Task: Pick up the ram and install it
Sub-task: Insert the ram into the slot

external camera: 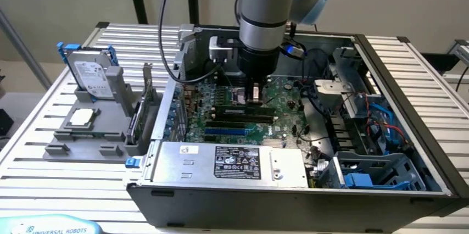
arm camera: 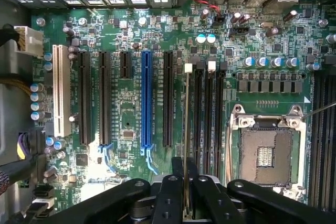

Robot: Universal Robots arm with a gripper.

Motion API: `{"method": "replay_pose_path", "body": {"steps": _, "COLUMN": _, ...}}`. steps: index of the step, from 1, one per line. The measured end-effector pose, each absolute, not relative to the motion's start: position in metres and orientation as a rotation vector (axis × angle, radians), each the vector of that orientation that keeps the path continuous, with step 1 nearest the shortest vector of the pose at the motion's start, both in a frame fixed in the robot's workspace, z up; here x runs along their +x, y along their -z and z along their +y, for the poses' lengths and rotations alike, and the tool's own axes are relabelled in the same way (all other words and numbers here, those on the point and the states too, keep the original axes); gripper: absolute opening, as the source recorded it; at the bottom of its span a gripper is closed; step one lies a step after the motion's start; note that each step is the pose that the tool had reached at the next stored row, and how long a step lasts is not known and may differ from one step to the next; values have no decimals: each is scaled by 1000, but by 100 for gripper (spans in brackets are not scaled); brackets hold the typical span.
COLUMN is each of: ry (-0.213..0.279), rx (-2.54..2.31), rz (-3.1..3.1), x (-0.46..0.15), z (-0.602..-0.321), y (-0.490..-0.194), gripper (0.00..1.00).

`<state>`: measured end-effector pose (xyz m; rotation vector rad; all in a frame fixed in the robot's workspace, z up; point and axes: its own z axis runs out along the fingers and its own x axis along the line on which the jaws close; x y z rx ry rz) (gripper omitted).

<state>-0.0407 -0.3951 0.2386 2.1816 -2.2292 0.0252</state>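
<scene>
While clamped in the gripper [arm camera: 186, 192], ram [arm camera: 186, 129] stands edge-on over black motherboard slots [arm camera: 207, 114] inside computer case [external camera: 410, 58].

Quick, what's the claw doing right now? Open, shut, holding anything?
Claw: shut on the ram, held edge-on just over the memory slots of the motherboard.
</scene>
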Motion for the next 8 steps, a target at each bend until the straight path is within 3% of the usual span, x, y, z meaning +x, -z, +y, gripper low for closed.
{"method": "replay_pose_path", "body": {"steps": 8, "ry": -25, "rx": 2178, "rz": -2232, "x": -41, "z": -394, "y": -231, "gripper": 14}}
